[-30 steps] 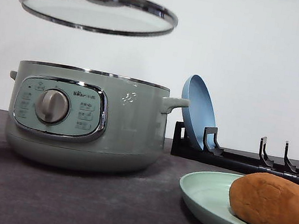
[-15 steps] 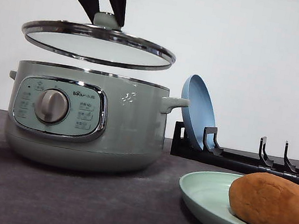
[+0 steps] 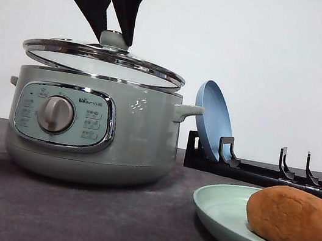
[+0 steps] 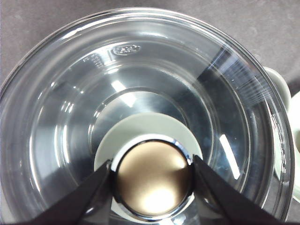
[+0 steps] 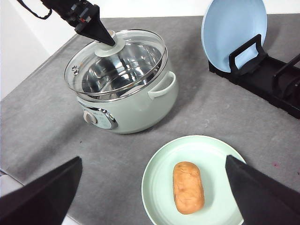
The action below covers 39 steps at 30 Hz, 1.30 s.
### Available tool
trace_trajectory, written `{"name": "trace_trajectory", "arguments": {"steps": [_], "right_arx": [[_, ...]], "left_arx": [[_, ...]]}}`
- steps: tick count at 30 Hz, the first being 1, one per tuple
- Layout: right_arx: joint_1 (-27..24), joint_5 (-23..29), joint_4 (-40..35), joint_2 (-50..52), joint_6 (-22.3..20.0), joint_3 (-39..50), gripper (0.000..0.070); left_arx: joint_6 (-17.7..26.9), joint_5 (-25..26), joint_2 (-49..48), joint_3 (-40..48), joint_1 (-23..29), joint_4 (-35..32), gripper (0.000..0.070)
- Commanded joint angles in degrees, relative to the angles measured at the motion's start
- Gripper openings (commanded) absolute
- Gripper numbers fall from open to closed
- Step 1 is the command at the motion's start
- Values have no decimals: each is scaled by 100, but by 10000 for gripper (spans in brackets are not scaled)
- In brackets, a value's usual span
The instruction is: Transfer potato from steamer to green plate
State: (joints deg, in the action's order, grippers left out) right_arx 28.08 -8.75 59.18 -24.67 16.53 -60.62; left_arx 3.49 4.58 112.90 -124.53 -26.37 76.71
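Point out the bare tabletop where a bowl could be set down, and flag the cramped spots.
Open grey table lies on the steamer's dial side, and between the green plate and the black rack. The gap between steamer and plate is narrower. The left hand holds the lid above the pot.

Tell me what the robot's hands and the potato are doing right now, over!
Left hand shut on glass lid, just above steamer. Right hand open over green plate. Potato on plate. Nothing blocking.
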Motion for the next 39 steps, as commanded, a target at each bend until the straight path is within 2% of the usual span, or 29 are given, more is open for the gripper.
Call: {"name": "trace_trajectory", "arguments": {"steps": [1,25,26,28,30,33,35,37,39], "right_arx": [[24,28,-42,-24,-9,-79,618],[24,124,-39,-24,-7,-79,618],[24,127,-39,-24,-5,-79,618],[24,129,-39,-24,-4,-79,618],[24,132,-42,-24,-4,-79,618],[24,132,-43,-24,-4,-79,618],[24,135,-43,-24,-6,-79,618],[24,138,-44,-24,-11,-79,618],[24,135,-44,-24,-38,-79,618]], "left_arx": [[17,26,111,-168,-37,-123,1],[33,-181,363,-168,-39,70,2],[25,-180,363,-168,-39,71,17],[7,-181,363,-168,-39,62,78],[-23,-181,362,-168,-39,28,214],[-120,-180,346,-175,-35,-6,455],[-182,-180,296,-175,-29,-28,571],[-248,-179,223,-175,-28,-41,635],[-282,-179,102,-175,-28,-25,644]]}}
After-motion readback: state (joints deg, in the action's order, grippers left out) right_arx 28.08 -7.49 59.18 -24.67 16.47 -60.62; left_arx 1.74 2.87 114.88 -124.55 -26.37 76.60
